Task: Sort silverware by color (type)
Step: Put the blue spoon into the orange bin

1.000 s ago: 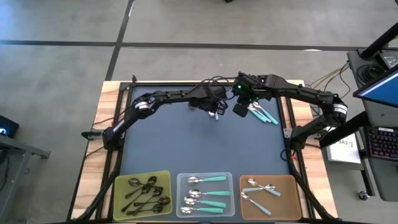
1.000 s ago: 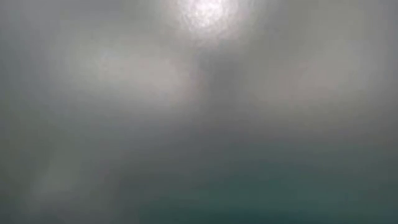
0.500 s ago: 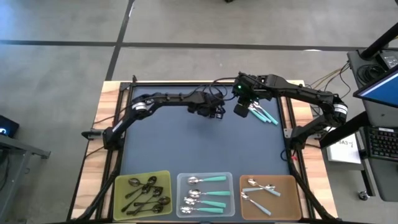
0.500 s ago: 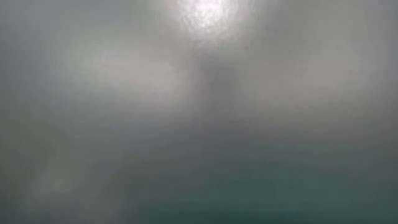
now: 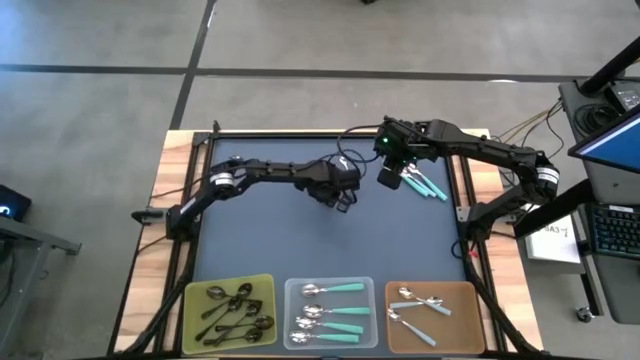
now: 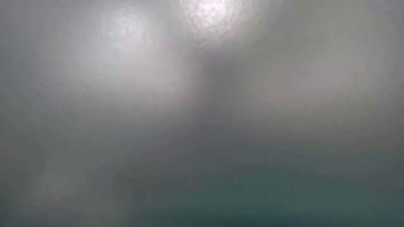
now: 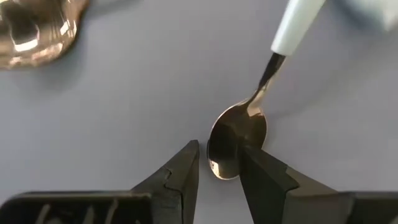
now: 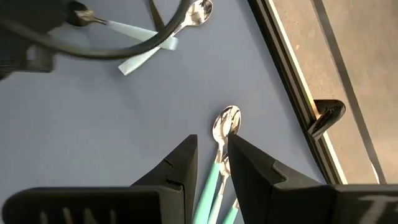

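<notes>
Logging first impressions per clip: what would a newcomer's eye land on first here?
Three trays at the table's near edge hold sorted spoons: the yellow-green tray dark metal ones, the pale blue tray teal-handled ones, the brown tray light-blue-handled ones. At the far side, the left gripper has its fingers around the shiny bowl of a light-blue-handled spoon, and the right gripper hovers over a cluster of teal-handled spoons.

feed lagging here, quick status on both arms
Left gripper closing around light-blue spoon bowl. Right gripper over teal spoons, nothing held. Nothing in the way.
</notes>
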{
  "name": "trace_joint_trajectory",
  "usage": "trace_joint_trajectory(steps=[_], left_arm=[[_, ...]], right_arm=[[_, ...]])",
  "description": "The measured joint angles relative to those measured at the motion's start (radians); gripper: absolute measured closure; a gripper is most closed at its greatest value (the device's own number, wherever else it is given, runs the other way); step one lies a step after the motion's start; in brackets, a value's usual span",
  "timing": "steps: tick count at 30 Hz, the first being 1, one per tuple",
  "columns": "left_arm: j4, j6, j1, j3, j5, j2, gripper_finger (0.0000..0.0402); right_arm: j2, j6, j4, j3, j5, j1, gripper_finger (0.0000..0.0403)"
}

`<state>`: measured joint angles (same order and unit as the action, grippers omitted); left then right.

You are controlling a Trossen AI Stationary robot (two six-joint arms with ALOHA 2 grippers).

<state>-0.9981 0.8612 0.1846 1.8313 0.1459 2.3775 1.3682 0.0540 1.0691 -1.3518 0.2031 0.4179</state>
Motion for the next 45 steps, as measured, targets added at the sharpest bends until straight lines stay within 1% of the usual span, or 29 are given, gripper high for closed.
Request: trace_joint_trajectory(steps=[6, 11, 15, 18, 21, 26, 31, 35, 39, 43, 45], left_arm=[[-0.121, -0.074, -0.048, 0.0, -0.008, -0.005, 0.0307], [-0.255, -0.12, -0.092, -0.003, -0.038, -0.011, 0.0307], [-0.374, -0.125, -0.128, -0.01, -0.06, -0.024, 0.0308], [-0.406, -0.121, -0.15, -0.014, -0.058, -0.044, 0.0308], [-0.385, -0.12, -0.165, -0.017, -0.066, -0.082, 0.0308], [-0.375, -0.115, -0.166, -0.012, -0.055, -0.185, 0.0307], [-0.284, -0.12, -0.152, -0.012, -0.028, -0.238, 0.0307], [-0.168, -0.124, -0.132, -0.02, -0.02, -0.221, 0.0307], [-0.091, -0.124, -0.096, -0.048, 0.021, -0.178, 0.0307], [-0.089, -0.094, -0.05, -0.119, 0.026, -0.159, 0.0307], [-0.058, -0.086, -0.037, -0.161, 0.022, -0.168, 0.0307]], right_arm=[[0.0, 0.023, 0.002, 0.0, 0.0, 0.0, 0.0323], [0.0, 0.027, 0.014, 0.0, 0.0, 0.0, 0.0323], [0.0, 0.026, 0.019, 0.003, 0.0, 0.0, 0.0323], [0.0, 0.026, 0.019, 0.011, 0.0, 0.0, 0.0323], [0.0, 0.026, 0.017, 0.021, 0.0, 0.0, 0.0323], [0.0, 0.026, 0.017, 0.031, 0.0, 0.0, 0.0323], [0.0, 0.025, 0.015, 0.031, 0.0, 0.0, 0.0323], [0.0, 0.025, 0.014, 0.031, 0.0, 0.0, 0.0323], [0.0, 0.016, 0.018, 0.032, -0.001, -0.001, 0.0323], [0.0, -0.002, 0.026, 0.032, -0.001, -0.001, 0.0323], [0.0, -0.003, 0.035, 0.032, -0.001, -0.001, 0.0323]])
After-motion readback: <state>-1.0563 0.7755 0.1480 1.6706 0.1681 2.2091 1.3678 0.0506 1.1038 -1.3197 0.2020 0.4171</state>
